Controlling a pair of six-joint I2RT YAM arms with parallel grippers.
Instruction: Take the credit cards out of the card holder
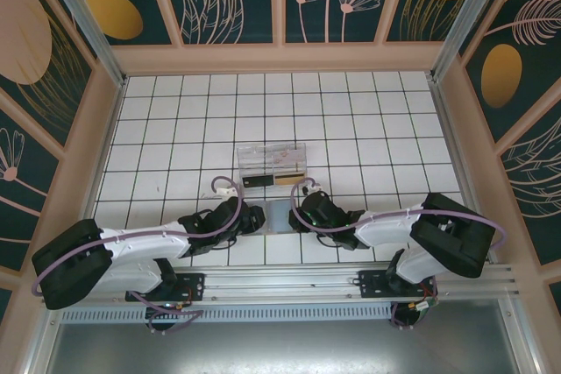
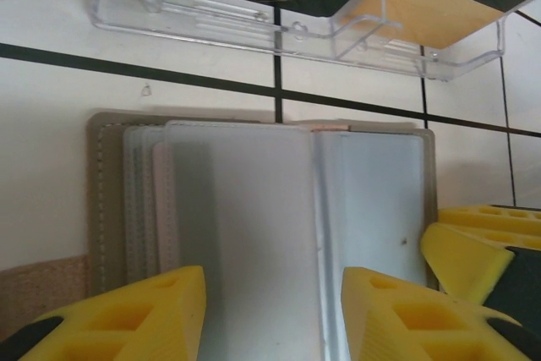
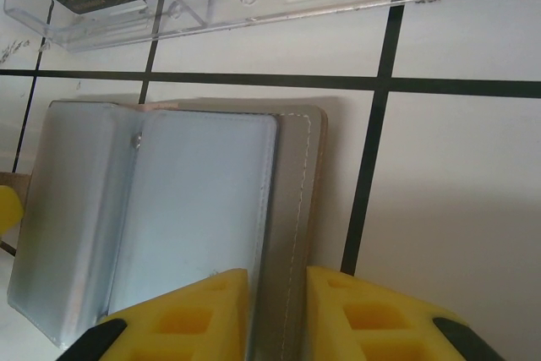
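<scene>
My left gripper (image 2: 272,285) hangs with jaws apart astride the pale grey plastic sleeve, whose long axis runs straight ahead of me, so I judge this arm best placed to reach it. The sleeve sits in the left panel of the flat bluish-grey folding card holder (image 2: 372,200), open on the white tiled surface (image 2: 51,150). My right gripper (image 3: 276,285) stands close-set around its stitched right border, clamped or not I cannot tell.
</scene>
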